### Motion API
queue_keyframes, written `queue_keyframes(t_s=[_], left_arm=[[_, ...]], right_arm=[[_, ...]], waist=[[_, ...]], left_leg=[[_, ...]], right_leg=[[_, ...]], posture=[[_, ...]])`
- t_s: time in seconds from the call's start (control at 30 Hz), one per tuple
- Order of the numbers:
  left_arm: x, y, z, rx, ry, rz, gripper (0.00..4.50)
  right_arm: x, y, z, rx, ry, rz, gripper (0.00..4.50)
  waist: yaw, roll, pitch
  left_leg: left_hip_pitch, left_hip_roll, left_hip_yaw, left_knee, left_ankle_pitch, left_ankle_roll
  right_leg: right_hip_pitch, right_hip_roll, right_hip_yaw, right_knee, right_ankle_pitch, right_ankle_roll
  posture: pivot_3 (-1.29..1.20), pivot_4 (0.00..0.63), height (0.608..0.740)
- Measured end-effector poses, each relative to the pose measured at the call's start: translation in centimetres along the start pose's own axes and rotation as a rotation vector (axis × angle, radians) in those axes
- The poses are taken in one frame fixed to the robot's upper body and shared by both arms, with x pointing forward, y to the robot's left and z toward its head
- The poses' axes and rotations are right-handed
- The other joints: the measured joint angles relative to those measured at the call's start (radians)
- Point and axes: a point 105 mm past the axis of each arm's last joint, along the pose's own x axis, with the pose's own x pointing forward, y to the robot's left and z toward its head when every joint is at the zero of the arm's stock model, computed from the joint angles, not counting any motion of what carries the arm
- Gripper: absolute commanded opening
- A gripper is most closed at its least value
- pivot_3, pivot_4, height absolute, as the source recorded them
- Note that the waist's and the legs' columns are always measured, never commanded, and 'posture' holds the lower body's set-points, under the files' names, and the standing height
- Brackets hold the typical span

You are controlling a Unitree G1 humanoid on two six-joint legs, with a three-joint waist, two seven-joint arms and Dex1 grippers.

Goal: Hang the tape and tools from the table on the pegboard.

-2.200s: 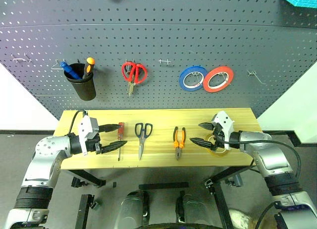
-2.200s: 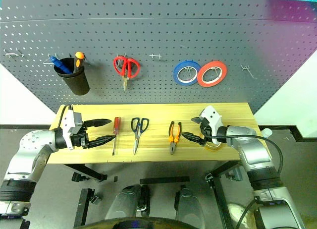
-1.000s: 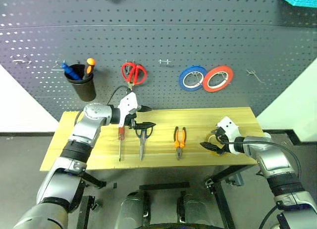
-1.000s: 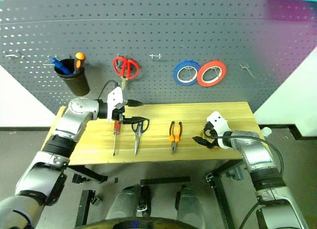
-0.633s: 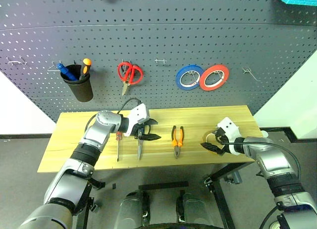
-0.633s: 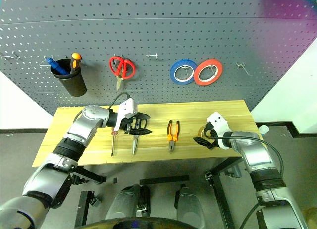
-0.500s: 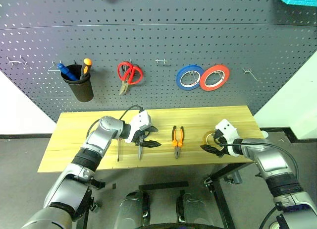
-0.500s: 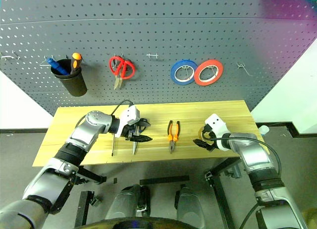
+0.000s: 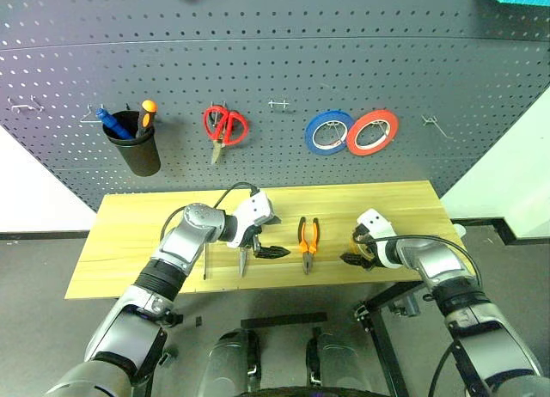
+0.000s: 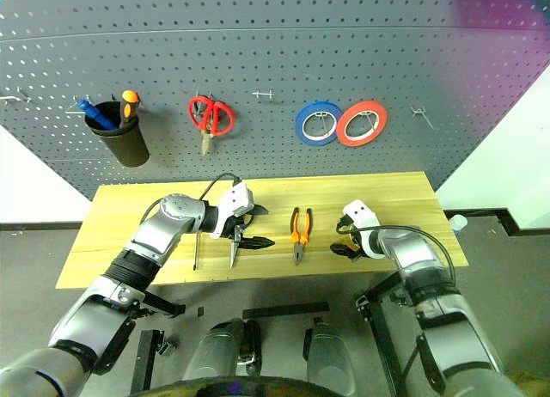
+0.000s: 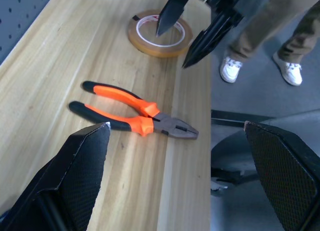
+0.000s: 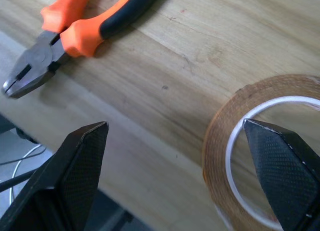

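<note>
- Nothing hung yet: tape [image 9: 362, 242], pliers [image 9: 308, 242], scissors [image 9: 243, 257] and screwdriver [image 9: 206, 259] all lie on the table [image 9: 120, 234], none on the pegboard [image 9: 275, 62].
- Left gripper [image 9: 266, 235] spread empty over the scissors.
- Right gripper [image 9: 356, 249] spread empty, straddling the tape's rim.

The left claw [image 9: 260, 239] partly hides the black-handled scissors [image 9: 243, 258].
</note>
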Motion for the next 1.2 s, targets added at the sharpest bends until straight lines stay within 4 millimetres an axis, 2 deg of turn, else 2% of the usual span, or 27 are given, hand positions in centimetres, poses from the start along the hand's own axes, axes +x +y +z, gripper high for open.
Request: queue_keyframes(t_s=[0.2,0.3,0.6,0.63,0.8,0.9,0.97,1.03,1.13,1.2], left_arm=[[-0.1,-0.1,1.0,0.051,-0.004,0.003,4.48],[-0.4,0.0,0.8,0.063,0.013,0.011,4.50],[-0.7,0.2,0.7,0.073,0.025,0.028,4.50],[-0.7,0.2,0.7,0.073,0.027,0.030,4.50],[-0.9,0.4,0.7,0.069,0.020,0.036,4.50],[-1.4,0.5,1.1,0.065,-0.008,0.035,4.50],[-2.1,0.7,1.7,0.068,-0.055,0.039,4.50],[-3.3,1.1,2.7,0.064,-0.126,0.053,4.50],[-4.5,1.1,4.3,0.072,-0.223,0.041,4.50],[-5.1,1.2,4.9,0.071,-0.267,0.034,4.50]], right_arm=[[1.2,-1.0,-0.1,-0.002,0.088,-0.064,4.50],[1.6,-1.2,-0.8,-0.006,0.128,-0.075,3.91],[1.6,-1.9,-1.0,0.017,0.150,-0.096,0.75],[1.6,-2.0,-1.0,0.018,0.149,-0.094,0.52],[1.3,-2.0,-1.1,0.009,0.149,-0.083,0.49],[0.2,-2.0,-1.5,-0.001,0.135,-0.078,0.49],[-1.6,-2.0,-1.1,0.016,0.048,-0.077,0.49],[-4.5,-1.7,1.3,0.015,-0.122,-0.109,0.49],[-8.7,-1.0,3.8,-0.058,-0.284,-0.186,0.49],[-10.1,-0.9,4.3,-0.075,-0.334,-0.240,0.49]], waist=[[-0.004,0.001,0.003],[-0.011,0.001,0.003],[-0.013,0.000,0.003],[-0.014,0.000,0.004],[-0.012,0.001,0.005],[-0.008,0.004,0.007],[-0.007,0.006,0.008],[-0.009,0.007,0.009],[-0.011,0.007,0.009],[-0.011,0.007,0.009]], left_leg=[[0.000,-0.001,0.000,0.000,0.000,0.000],[0.000,-0.001,0.000,-0.001,0.000,0.000],[0.001,0.000,0.000,-0.002,-0.001,-0.003],[0.001,0.000,-0.001,-0.002,-0.002,-0.003],[0.001,-0.001,-0.001,-0.002,-0.002,-0.003],[-0.004,-0.001,-0.001,-0.003,-0.002,-0.003],[-0.011,-0.002,-0.001,-0.002,-0.001,-0.001],[-0.017,-0.002,-0.001,-0.002,0.000,0.000],[-0.016,-0.001,-0.001,-0.002,0.000,0.000],[-0.015,-0.001,-0.001,-0.001,0.000,0.000]], right_leg=[[0.000,-0.001,0.000,0.000,0.000,0.000],[0.000,-0.001,0.000,0.000,0.000,0.000],[0.000,-0.001,0.000,0.000,0.000,0.000],[0.000,-0.001,0.000,0.000,0.000,0.000],[0.000,-0.002,0.000,-0.001,0.000,0.000],[-0.002,-0.003,0.000,-0.001,0.000,0.000],[-0.006,-0.004,0.000,-0.001,0.000,0.000],[-0.011,-0.003,0.000,-0.001,0.001,0.002],[-0.010,-0.002,-0.002,-0.001,0.002,0.003],[-0.008,0.000,-0.002,-0.001,0.000,0.001]], posture=[[0.06,0.158,0.740],[0.06,0.160,0.740],[0.07,0.164,0.740],[0.07,0.163,0.740],[0.06,0.158,0.740],[0.05,0.148,0.740],[0.03,0.142,0.740],[0.02,0.132,0.740],[0.00,0.123,0.740],[-0.02,0.111,0.740]])
